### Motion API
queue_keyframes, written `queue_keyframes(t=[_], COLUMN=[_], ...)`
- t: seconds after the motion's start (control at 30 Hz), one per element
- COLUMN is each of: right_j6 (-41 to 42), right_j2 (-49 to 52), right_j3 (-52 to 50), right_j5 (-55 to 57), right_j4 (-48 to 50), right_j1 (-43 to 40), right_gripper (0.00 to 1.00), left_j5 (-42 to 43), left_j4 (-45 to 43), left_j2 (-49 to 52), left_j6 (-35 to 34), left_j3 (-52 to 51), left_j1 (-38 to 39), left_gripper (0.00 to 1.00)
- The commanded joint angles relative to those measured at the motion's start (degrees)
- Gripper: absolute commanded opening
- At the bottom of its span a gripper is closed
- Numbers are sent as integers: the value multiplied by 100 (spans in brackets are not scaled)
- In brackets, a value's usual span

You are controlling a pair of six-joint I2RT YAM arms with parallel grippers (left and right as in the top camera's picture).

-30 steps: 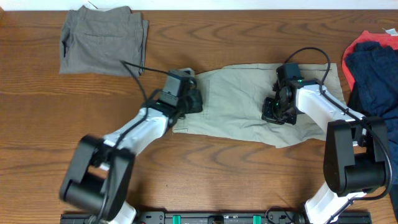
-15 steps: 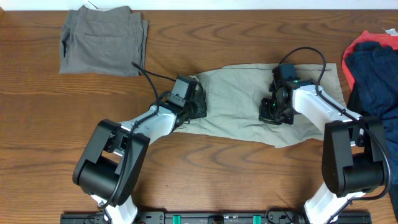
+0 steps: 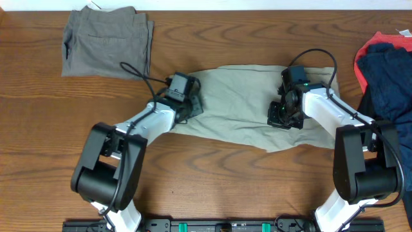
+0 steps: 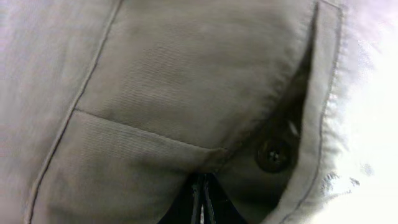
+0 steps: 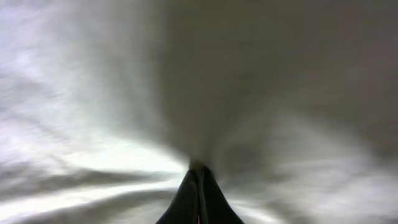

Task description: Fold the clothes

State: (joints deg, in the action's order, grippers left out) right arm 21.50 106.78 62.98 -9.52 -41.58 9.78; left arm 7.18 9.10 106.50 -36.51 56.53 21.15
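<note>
Left gripper (image 3: 187, 104) is clamped on the khaki shorts (image 3: 241, 106) and has drawn leftward in the last half second. The cloth between the grippers lies tauter. Right gripper (image 3: 283, 117) pinches cloth directly beneath it, position unchanged. Judgement: flattening under way, no fold begun.

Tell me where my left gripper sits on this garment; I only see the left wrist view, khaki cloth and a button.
Observer: The left gripper is at the left end of the khaki garment, which lies spread across the table.
Operator: And the right one?
Observer: The right gripper is shut on the same garment, nearer its right end.
Operator: Anything folded?
Observer: A grey garment lies folded at the far left.
</note>
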Motion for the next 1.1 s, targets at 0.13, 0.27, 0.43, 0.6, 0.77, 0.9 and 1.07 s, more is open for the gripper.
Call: queue_keyframes(t=[0.13,0.27,0.43,0.6,0.77,0.9,1.07], right_j6=[79,271,553,592,592,592,592], right_j2=[103,103,103,103,103,103,103], right_j3=[33,33,33,33,33,33,33], right_j5=[238,461,527,520,498,498,498], right_j4=[37,-52,-149,-168,-208,-188,-190], right_j1=[46,39,37,39,42,42,42], right_gripper=[1,1,1,1,1,1,1], left_j5=[-951,-984,-1123,-1134,-424,295,649], left_j4=[970,1191,1700,1871,1572,1193,529], left_j2=[55,-391,-1104,-1974,-2457,-2247,-1578], left_j6=[-201,643,907,907,905,905,907], left_j3=[-426,-415,-411,-411,-411,-413,-413], left_j1=[-551,-636,-636,-632,-627,-601,-450], left_gripper=[6,6,6,6,6,6,7])
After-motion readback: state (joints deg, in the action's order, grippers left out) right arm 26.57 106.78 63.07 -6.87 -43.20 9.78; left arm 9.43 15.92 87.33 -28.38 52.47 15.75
